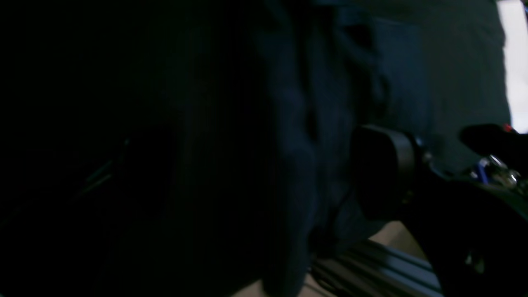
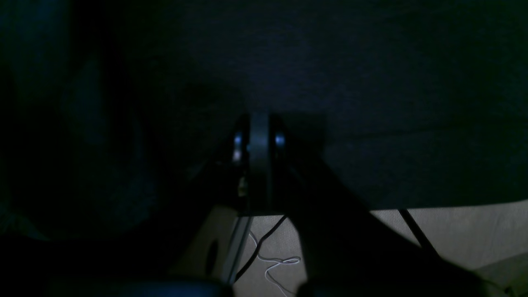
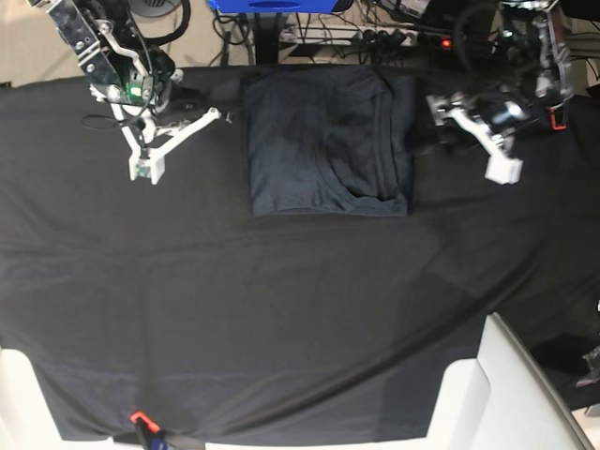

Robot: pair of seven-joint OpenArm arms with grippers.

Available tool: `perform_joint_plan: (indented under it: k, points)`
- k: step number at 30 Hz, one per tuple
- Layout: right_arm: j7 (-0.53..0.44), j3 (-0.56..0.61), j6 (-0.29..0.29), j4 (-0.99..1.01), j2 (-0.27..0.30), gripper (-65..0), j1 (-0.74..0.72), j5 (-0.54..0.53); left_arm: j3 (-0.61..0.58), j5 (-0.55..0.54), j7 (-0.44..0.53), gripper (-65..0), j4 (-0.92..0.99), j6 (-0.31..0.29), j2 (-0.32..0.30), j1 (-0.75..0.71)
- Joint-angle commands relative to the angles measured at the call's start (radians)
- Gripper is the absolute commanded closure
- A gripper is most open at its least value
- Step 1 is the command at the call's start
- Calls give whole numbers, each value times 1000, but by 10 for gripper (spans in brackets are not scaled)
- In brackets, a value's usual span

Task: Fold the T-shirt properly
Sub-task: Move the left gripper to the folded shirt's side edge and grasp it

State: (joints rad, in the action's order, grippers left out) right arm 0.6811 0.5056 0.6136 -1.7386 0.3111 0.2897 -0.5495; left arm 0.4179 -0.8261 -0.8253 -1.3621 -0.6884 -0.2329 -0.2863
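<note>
shirt: dark slate-grey knit T-shirt (image 3: 328, 142) lies folded into a rectangle on black-clothed bench (image 3: 281, 319) | left jaws: apart, empty | right jaws: together | remaining: seemingly little

Looks like a robot lab or test room. A big table w/ a black cloth (image 3: 281, 319) fills most of the view. Two robot arms stand at the far corners, left (image 3: 122, 66) & right (image 3: 525, 56). Behind the far edge lie lots of cables & a power strip (image 3: 375, 37) on the floor, plus a blue box (image 3: 272, 5).
</note>
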Motion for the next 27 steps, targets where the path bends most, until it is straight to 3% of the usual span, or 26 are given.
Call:
perform_joint_plan:
  k: [1,7,12,24,27]
  points:
    - [-10,-2,1,-13,3,-23,-5,3,-11,-22,16,-650,-15,-10,-10,0]
    - [-10,-2,1,-13,3,-23,-1,3,-38,-3,19,-650,2,-10,37,0]
    - [-10,-2,1,-13,3,-23,1,3,-27,155,19,-650,49,-10,105,31]
    - [-11,-2,1,-13,3,-21,16,3,-69,187,106,-650,186,-10,119,54]
    - [-11,-2,1,-13,3,-21,16,3,-72,187,145,-464,220,-10,119,55]
